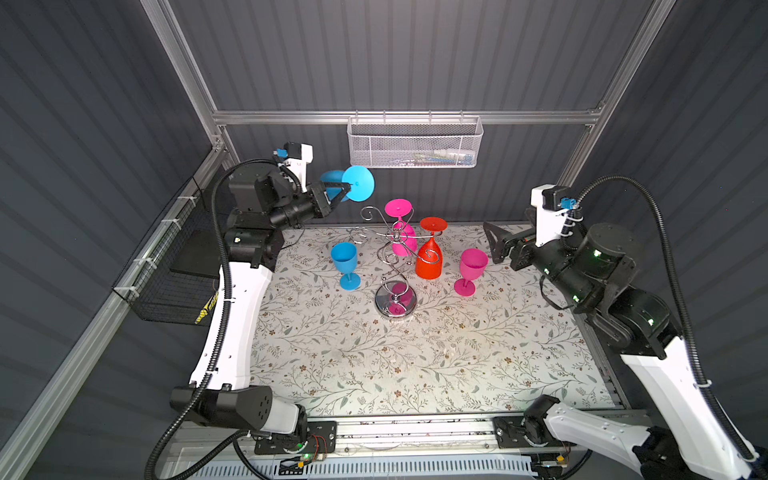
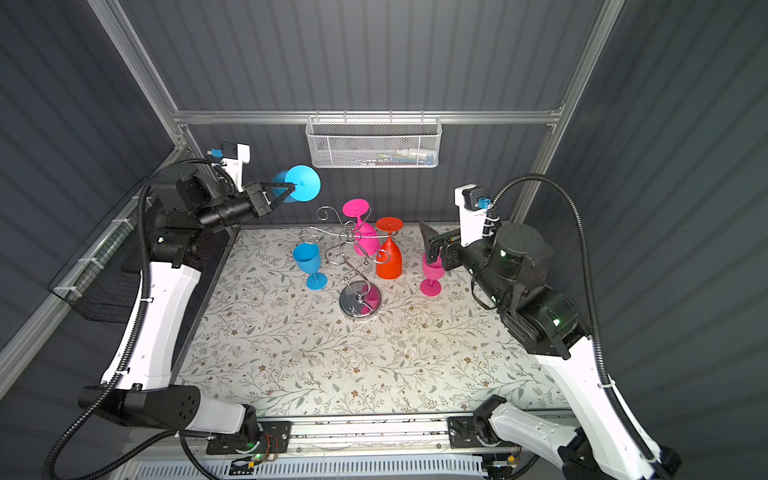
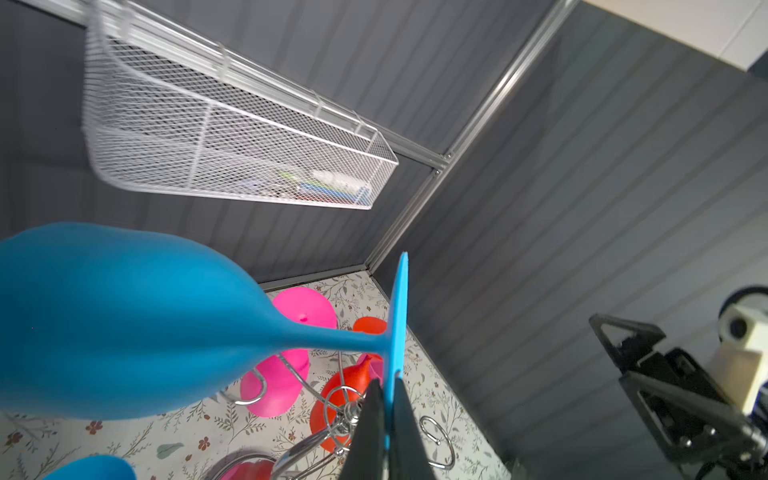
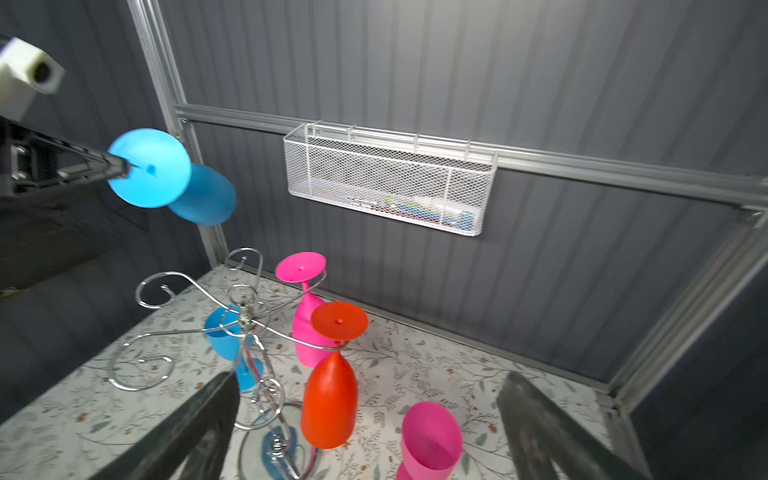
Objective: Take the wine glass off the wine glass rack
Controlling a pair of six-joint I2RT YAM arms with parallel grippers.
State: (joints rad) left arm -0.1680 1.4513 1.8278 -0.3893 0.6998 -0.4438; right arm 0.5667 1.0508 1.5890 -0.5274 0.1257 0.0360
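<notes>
Blue wine glass (image 1: 357,183) foot pinched by left fingers (image 3: 405,419).

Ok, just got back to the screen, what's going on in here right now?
The left claw is shut on the foot of a blue wine glass, holding it on its side in the air, clear of the wine glass rack. A pink glass and a red glass hang upside down on the rack. Another blue glass and another pink glass stand upright on the table. The right claw is open and empty, off to the rack's right.
</notes>
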